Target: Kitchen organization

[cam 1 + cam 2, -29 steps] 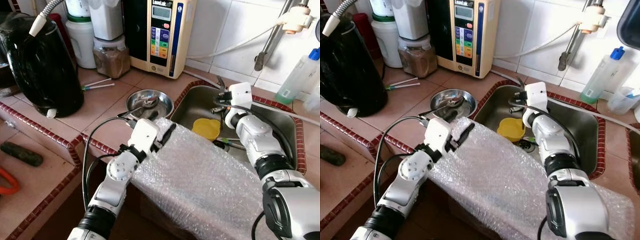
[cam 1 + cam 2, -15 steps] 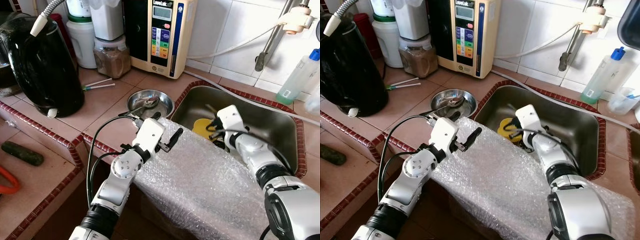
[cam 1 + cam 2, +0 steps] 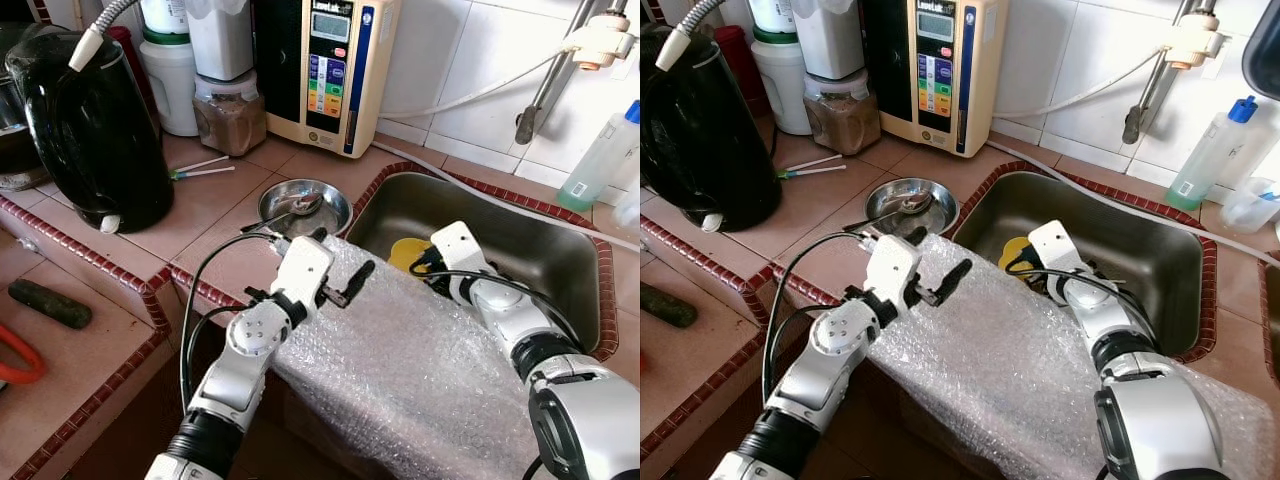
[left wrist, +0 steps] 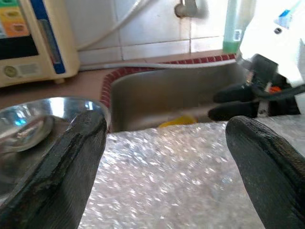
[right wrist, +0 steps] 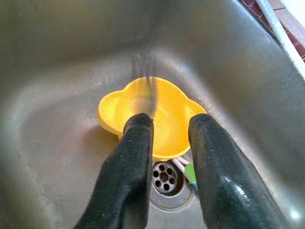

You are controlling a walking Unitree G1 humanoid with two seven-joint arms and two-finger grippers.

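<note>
Kettle (image 3: 85, 130): black, far left on my counter (image 3: 200, 215), out of play.
Steel dish (image 3: 304, 207): beside the sink rim, spoon inside.
Left pincer (image 3: 335, 280): fingers spread wide, empty, hovering over the bubble wrap (image 3: 420, 370) (parked clear, I judge).
Yellow bowl (image 5: 152, 119): on the sink (image 3: 1140, 240) floor by the drain.
Right pincer (image 5: 164, 136): down in the sink, fingers parted above the bowl, nothing gripped; I'd judge it's just let a fork drop into the bowl.

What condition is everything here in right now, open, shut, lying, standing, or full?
Left gripper: open, above bubble wrap.
Right gripper: fingers slightly apart, over yellow bowl.
Yellow bowl: upright in sink.
Steel dish: upright, spoon inside.
Black kettle: standing.
Jar: lidded, brown contents.
</note>
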